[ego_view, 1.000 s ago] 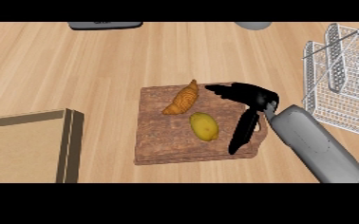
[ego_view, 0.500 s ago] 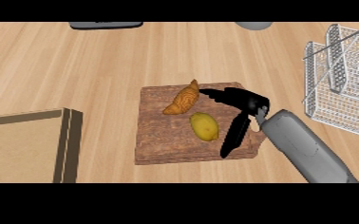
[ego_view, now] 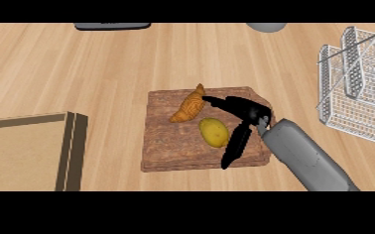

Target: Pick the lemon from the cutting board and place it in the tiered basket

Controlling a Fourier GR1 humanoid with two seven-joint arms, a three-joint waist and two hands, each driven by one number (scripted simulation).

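On the cutting board [ego_view: 172, 151], near its middle, sits the lemon [ego_view: 214, 132], and my right hand [ego_view: 247, 115] hangs spread just to its right. My thumb stretches long and straight down the lemon's near side, while my fingers point out past its far side, toward the croissant [ego_view: 189, 106]. I hold the hand released and wide like this so the fruit sits in the gap between thumb and fingers; nothing is clasped yet, and I cannot tell whether any finger touches the peel. The croissant lies just beside the lemon, up and to the left, close enough that my fingers have to slip between the two without nudging the pastry. My forearm [ego_view: 307, 158] comes in from the lower right, which keeps the route back to the tiered basket [ego_view: 344, 94] at the right edge short and unobstructed. By my judgement the pick is only being lined up: closing round the lemon comes next, then the lift and the carry to the wire tiers. My left hand does not show. A wooden box [ego_view: 40, 151] rests at the left, well apart.
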